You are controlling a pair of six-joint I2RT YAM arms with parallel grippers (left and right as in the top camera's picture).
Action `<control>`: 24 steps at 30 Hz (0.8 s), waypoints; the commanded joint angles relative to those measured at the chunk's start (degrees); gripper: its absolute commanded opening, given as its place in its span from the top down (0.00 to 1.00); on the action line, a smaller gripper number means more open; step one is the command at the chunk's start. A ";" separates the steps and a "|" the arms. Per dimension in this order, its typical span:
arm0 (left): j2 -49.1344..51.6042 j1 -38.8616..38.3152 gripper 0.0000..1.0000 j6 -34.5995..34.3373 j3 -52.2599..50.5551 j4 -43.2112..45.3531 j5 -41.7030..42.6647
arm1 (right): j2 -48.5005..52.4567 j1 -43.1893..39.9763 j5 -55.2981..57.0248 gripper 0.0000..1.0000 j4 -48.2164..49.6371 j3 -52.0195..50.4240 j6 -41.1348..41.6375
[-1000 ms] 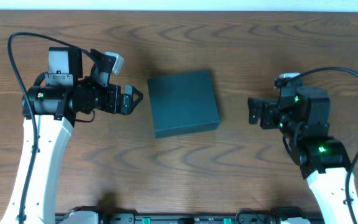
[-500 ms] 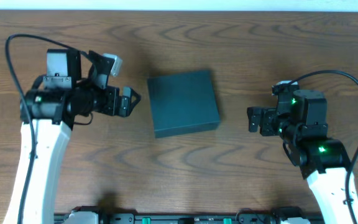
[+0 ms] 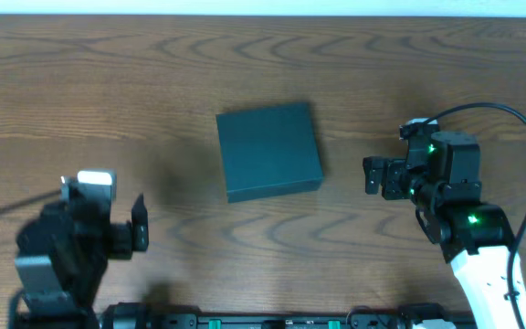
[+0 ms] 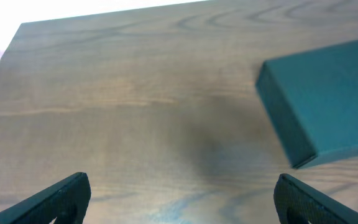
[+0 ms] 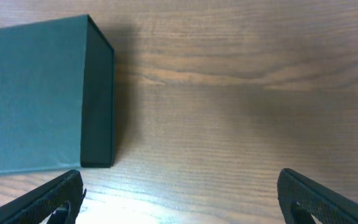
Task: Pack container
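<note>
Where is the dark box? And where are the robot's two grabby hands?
box (image 3: 269, 151): overhead view, the middle of its top face.
left gripper (image 3: 142, 228): overhead view, midway between its two fingertips.
right gripper (image 3: 370, 176): overhead view, midway between its two fingertips.

Box (image 3: 269, 151): smooth, matt cardboard in dark teal, with no gloss on top or side faces. Table (image 3: 382, 73): brown wood with bold wavy grain, smooth, carrying a soft sheen in the right wrist view. The fingers of the left gripper (image 4: 180, 198) and right gripper (image 5: 179, 199) are dark and matt, seemingly plastic; the right arm's lower shell (image 3: 491, 283) is smooth white, its cable (image 3: 496, 103) black.
</note>
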 commanded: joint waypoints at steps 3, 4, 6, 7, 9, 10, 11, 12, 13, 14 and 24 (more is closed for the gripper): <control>-11.69 0.46 0.05 0.28 -12.79 3.58 -1.70 | -0.02 -0.26 0.39 0.01 -0.04 0.70 -0.74; -14.21 0.46 0.05 0.11 -15.74 5.20 -1.70 | -0.02 -0.26 0.37 0.01 -0.04 0.70 -0.74; -18.16 0.46 0.05 -0.44 -20.52 7.91 -1.70 | -0.02 -0.26 0.39 0.01 -0.04 0.70 -0.74; -19.82 0.46 0.05 -0.81 -22.62 9.07 -1.75 | -0.02 -0.26 0.37 0.01 -0.04 0.68 -0.72; -23.23 0.46 0.05 -1.84 -26.97 11.47 -1.95 | -0.02 -0.26 0.37 0.01 -0.04 0.70 -0.74; -25.16 0.46 0.05 -3.32 -29.46 12.83 -2.36 | -0.02 -0.26 0.37 0.01 -0.04 0.68 -0.74; -26.62 0.46 0.05 -4.94 -31.36 13.84 -2.71 | -0.02 -0.26 0.37 0.01 -0.04 0.68 -0.74; -27.93 0.46 0.05 -6.01 -33.09 14.78 -2.80 | -0.02 -0.26 0.37 0.01 -0.04 0.68 -0.74; -28.87 0.44 0.05 -6.80 -34.69 15.69 -2.75 | -0.02 -0.26 0.37 0.01 -0.04 0.70 -0.74; -28.63 0.42 0.05 -7.52 -35.74 16.74 -2.78 | -0.02 -0.26 0.37 0.01 -0.04 0.68 -0.74; -28.74 0.42 0.05 -13.90 -42.56 22.05 -4.66 | -0.02 -0.26 0.37 0.01 -0.04 0.68 -0.74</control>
